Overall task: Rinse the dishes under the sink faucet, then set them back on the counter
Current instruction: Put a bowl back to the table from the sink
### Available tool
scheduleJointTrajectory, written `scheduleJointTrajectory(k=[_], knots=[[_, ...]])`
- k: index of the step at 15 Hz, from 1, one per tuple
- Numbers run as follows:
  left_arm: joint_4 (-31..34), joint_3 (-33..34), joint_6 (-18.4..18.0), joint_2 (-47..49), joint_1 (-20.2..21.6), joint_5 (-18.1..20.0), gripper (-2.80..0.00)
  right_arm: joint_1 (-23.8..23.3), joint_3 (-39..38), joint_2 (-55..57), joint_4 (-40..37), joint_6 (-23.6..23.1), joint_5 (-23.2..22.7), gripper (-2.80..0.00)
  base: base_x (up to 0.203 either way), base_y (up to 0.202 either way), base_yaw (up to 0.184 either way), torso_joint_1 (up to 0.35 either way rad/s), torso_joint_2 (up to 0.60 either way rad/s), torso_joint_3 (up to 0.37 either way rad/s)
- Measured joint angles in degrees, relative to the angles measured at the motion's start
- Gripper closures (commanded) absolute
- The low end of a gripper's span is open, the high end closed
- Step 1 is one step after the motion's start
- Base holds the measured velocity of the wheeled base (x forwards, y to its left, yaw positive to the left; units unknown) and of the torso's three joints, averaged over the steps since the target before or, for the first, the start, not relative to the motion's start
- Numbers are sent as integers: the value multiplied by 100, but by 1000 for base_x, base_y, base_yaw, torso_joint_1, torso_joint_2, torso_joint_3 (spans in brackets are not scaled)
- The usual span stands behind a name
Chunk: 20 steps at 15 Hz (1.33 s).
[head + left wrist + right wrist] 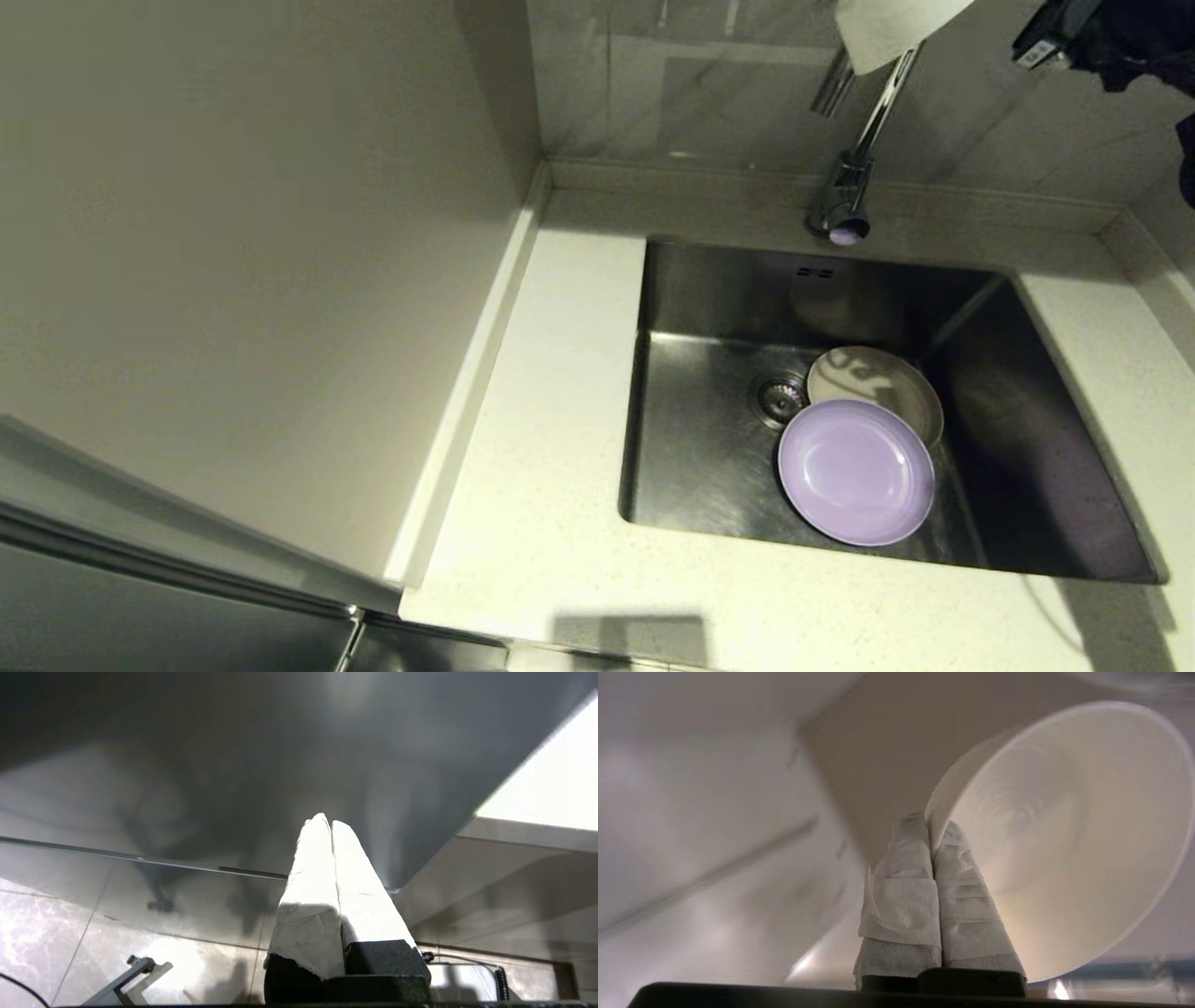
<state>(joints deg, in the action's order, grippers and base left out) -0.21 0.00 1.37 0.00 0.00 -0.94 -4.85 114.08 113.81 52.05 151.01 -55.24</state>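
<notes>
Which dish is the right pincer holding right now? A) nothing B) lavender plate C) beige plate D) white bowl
D: the right pincer is pinched on the rim of the white bowl; the lavender plate and beige plate lie in the sink.

On my head feed: stainless sink [709,448] set in a speckled off-white table [541,523]. In the basin, I count a lavender plate [856,472] overlapping a beige plate [887,383], beside the drain strainer [780,396]. Chrome faucet [845,191] at the back edge. A white bowl [887,28] hangs at the frame's top; my right arm [1102,37] sits top right.
</notes>
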Motion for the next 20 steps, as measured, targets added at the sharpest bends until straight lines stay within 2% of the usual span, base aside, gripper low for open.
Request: scheduleJointTrajectory(k=[2, 3, 6, 8, 11, 14, 16, 18, 20], knots=[[-9, 0, 1, 0, 0, 1, 0, -244, -30, -6, 669, 579, -15, 0, 0, 0, 0, 0, 0, 0], [-4, 0, 1, 0, 0, 0, 0, -341, -92, -13, 738, 616, -36, 0, 0, 0, 0, 0, 0, 0], [-4, 0, 1, 0, 0, 0, 0, -439, -721, -37, 788, 624, -346, 0, 0, 0, 0, 0, 0, 0], [-1, 0, 1, 0, 0, 0, 0, -554, -1035, -62, 1227, 626, -441, 0, 0, 0, 0, 0, 0, 0], [-1, 0, 3, 0, 0, 0, 0, -655, -757, -195, 2330, 626, -384, 0, 0, 0, 0, 0, 0, 0], [-4, 0, 1, 0, 0, 0, 0, -944, -397, -358, 3361, 624, -238, 0, 0, 0, 0, 0, 0, 0], [-4, 0, 1, 0, 0, -1, 0, -1112, -439, -439, 3490, 576, -604, 0, 0, 0, 0, 0, 0, 0], [-1, 0, 1, 0, 0, 0, 0, -1274, -786, -500, 3494, -22, -1163, 0, 0, 0, 0, 0, 0, 0], [-4, 0, 1, 0, 0, 0, 0, -1583, -1342, -549, 3502, -1090, -1981, 0, 0, 0, 0, 0, 0, 0]])
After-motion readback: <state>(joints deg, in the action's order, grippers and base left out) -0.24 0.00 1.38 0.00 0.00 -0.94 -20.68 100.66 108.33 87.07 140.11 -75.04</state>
